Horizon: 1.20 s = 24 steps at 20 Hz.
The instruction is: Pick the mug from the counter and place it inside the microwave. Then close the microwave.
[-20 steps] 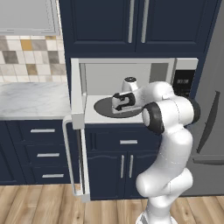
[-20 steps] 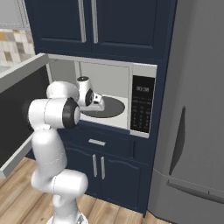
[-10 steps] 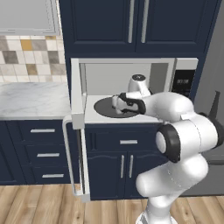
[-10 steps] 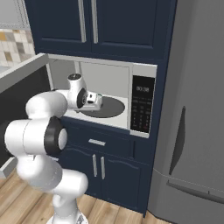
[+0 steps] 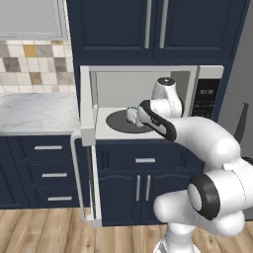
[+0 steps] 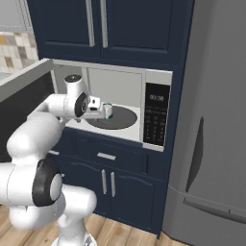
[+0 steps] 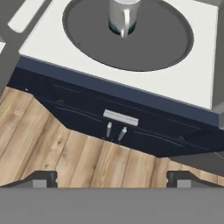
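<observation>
Dark turntable (image 7: 162,39), small white mug (image 7: 123,15)

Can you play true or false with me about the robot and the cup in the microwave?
1. The mug sits on the dark turntable inside the microwave. True.
2. The pincer is squeezing the mug. False: its jaws stand wide open and apart from the mug.
3. The microwave door is shut. False: it is swung open to the left.
4. The mug stands upright. True.
5. The cabinet doors above the microwave are open. False: they are closed.
</observation>
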Motion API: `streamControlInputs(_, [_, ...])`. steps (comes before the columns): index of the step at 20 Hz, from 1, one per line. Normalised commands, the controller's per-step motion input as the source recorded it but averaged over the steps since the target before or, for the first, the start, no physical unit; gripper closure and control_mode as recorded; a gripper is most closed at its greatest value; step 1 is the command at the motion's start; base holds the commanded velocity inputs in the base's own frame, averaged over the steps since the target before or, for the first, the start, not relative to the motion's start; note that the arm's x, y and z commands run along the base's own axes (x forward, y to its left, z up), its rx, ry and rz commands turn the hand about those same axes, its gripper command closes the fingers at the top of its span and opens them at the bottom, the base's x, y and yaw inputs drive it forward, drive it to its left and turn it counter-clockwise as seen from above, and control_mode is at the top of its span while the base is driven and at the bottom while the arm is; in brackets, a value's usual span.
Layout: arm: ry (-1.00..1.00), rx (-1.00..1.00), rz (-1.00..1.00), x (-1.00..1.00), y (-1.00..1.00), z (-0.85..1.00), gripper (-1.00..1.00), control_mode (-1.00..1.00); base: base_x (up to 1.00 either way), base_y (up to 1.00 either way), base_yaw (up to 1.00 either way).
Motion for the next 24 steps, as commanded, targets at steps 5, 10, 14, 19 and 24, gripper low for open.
streamControlInputs(5, [-0.11, 0.0, 0.01, -0.57, 0.0, 0.44, -1.0, -1.0, 0.0, 0.0, 0.0])
streamControlInputs(10, [-0.13, 0.0, 0.0, -0.69, 0.0, 0.31, -1.0, -1.0, 0.0, 0.0, 0.0])
streamControlInputs(14, [-0.03, 0.0, 0.01, -0.84, 0.0, 0.36, -1.0, -1.0, 0.0, 0.0, 0.0])
streamControlInputs(19, [-0.02, 0.0, 0.02, -0.77, 0.0, 0.48, -1.0, -1.0, 0.0, 0.0, 0.0])
streamControlInputs(24, [-0.08, 0.0, 0.0, -0.78, 0.0, 0.56, -1.0, -1.0, 0.0, 0.0, 0.0])
